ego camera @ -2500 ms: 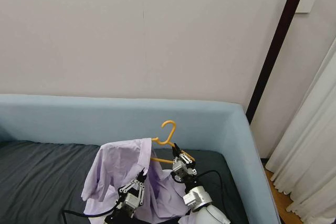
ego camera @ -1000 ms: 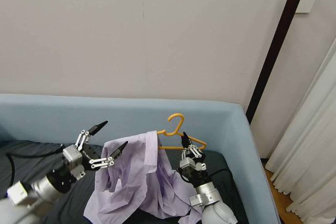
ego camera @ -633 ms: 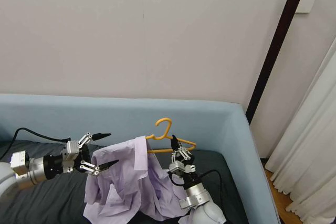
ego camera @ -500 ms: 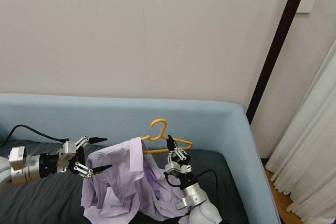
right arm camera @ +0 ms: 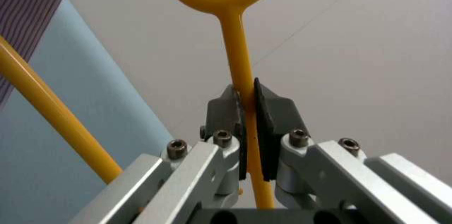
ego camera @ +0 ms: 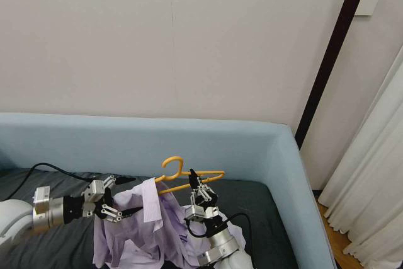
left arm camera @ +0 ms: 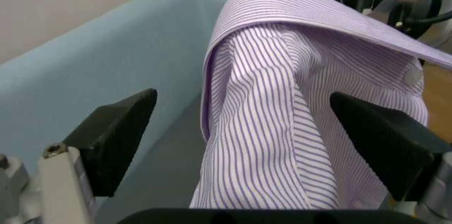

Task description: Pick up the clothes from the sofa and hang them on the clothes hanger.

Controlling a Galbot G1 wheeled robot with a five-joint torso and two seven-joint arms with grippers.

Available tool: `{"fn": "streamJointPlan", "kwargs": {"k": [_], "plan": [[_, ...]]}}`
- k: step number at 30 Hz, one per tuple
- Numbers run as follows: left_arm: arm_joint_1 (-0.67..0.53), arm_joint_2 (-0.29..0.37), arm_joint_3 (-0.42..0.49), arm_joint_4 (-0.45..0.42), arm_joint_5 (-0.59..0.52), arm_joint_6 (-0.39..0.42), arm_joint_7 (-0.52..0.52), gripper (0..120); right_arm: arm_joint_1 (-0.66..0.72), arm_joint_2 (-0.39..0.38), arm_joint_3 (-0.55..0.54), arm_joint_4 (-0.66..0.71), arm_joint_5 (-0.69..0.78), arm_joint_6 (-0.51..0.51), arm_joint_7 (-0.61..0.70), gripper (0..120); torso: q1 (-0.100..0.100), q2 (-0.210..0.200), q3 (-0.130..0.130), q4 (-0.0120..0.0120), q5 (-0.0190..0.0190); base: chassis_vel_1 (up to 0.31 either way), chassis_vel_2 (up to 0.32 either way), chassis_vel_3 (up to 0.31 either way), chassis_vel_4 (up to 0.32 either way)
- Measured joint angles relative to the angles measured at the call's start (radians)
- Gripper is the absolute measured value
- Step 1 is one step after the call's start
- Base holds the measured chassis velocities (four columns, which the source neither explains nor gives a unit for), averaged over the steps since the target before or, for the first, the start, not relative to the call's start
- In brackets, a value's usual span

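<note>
Your right gripper [ego camera: 200, 188] is up over the sofa [ego camera: 277, 155] with its jaws closed tight on the yellow hanger [ego camera: 213, 172]. In the right wrist view you can see the two pads pinching the hanger's right arm just beside the hook. From the head view the hanger sits tilted, with the hook end toward your left and its bare arm pointing up to the right. The purple striped shirt [ego camera: 132, 234] is draped over the hanger's left arm with its collar close to the hook, and the rest of it hangs down toward the dark seat [ego camera: 271, 212]. Your left gripper [ego camera: 128, 195] is just beside the shirt on its left side, spread wide and holding nothing. In the left wrist view the fingers [left arm camera: 113, 134] stand on either side of the shirt's folded shoulder, with a gap showing only on the left side
</note>
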Motion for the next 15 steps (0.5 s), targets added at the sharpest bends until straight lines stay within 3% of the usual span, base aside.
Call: {"fn": "streamJointPlan", "kwargs": {"k": [13, 15], "plan": [[0.006, -0.015, -0.004, 0.014, 0.030, 0.003, -0.005, 46, 0.001, -0.001, -0.003, 0.003, 0.008, -0.005, 0.004, 4, 0.000, 0.000, 0.000, 0.0000, 0.0001, 0.000, 0.000, 0.000, 0.000], [0.006, -0.015, -0.004, 0.014, 0.030, 0.003, -0.005, 46, 0.001, -0.001, -0.003, 0.003, 0.008, -0.005, 0.004, 4, 0.000, 0.000, 0.000, 0.0000, 0.0001, 0.000, 0.000, 0.000, 0.000]]}}
